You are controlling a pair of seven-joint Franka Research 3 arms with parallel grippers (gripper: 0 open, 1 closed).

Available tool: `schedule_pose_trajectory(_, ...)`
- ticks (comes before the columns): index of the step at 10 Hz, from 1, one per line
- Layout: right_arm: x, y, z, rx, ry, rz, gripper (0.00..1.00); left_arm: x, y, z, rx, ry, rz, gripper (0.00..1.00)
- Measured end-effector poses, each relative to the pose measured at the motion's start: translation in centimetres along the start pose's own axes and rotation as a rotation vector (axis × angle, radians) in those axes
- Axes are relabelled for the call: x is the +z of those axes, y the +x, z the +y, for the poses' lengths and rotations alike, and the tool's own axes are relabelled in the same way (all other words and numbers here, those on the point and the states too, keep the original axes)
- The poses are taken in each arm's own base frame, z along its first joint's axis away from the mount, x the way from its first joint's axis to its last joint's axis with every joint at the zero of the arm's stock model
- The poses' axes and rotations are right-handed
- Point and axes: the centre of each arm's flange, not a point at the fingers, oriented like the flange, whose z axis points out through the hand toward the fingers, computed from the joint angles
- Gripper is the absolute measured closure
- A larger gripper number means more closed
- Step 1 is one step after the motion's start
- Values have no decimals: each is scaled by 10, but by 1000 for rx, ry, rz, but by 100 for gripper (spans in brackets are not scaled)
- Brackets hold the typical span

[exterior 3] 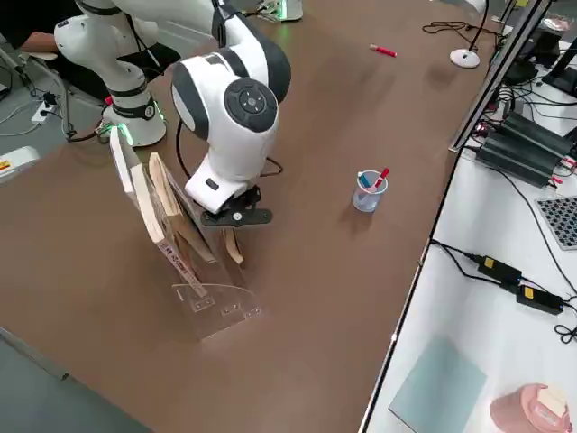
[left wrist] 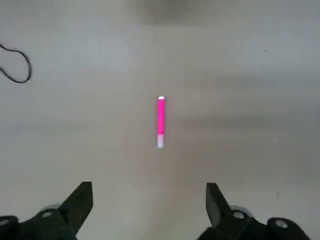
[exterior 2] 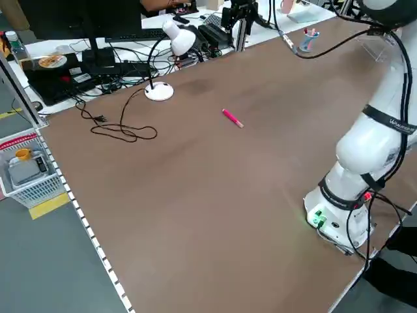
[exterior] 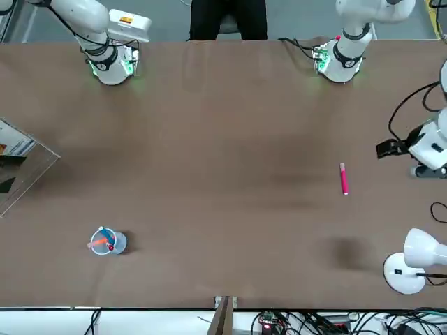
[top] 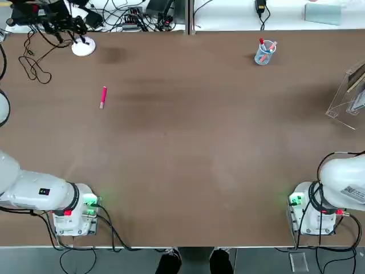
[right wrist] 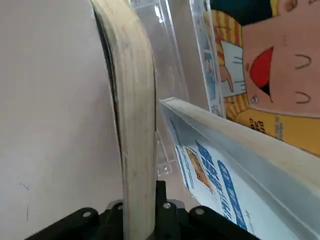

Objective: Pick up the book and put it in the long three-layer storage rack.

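Now, right claw clamped on the book at the crowded rack!

The right claw [right wrist: 141, 200] is closed on the book [right wrist: 137, 100], one at its tips, pages edge-on, right at the long three-layer storage rack [exterior 3: 215, 311]; whether it rests on a tier, you can't tell. And it's tight in there! Right beside it come two more books in the right wrist view: a white one with blue lettering [right wrist: 220, 180], angled close by, and a cartoon-covered one [right wrist: 280, 75] beyond, with clear rack panels between. Farther out, one cup of pens [exterior 3: 370, 191] stands on the brown surface [top: 171, 142], apart from the rack. Across we go: one pink marker [left wrist: 160, 117] lies loose, the left claw [left wrist: 150, 186] gaping wide and empty above it. Rounding it off, one white lamp [exterior: 404, 273] and a tangle of dark cable [top: 35, 65], near each other.
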Motion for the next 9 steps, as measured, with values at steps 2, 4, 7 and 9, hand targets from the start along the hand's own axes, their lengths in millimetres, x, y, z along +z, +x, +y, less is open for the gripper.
schedule_pose_trajectory(2, 3, 2, -1, 0, -2, -2, 85, -20, -5, -3, 12, -2, 35, 0)
schedule_pose_trajectory(4, 7, 6, -1, -7, -1, 5, 85, -37, -9, -7, 11, -4, 52, 0)
schedule_pose_trajectory(7, 10, 12, 5, -27, -24, 18, 85, -44, -12, -28, -19, -7, 37, 0)
schedule_pose_trajectory(9, 10, 14, 9, -34, -39, 26, 85, -43, -11, -38, -30, -10, 35, 0)
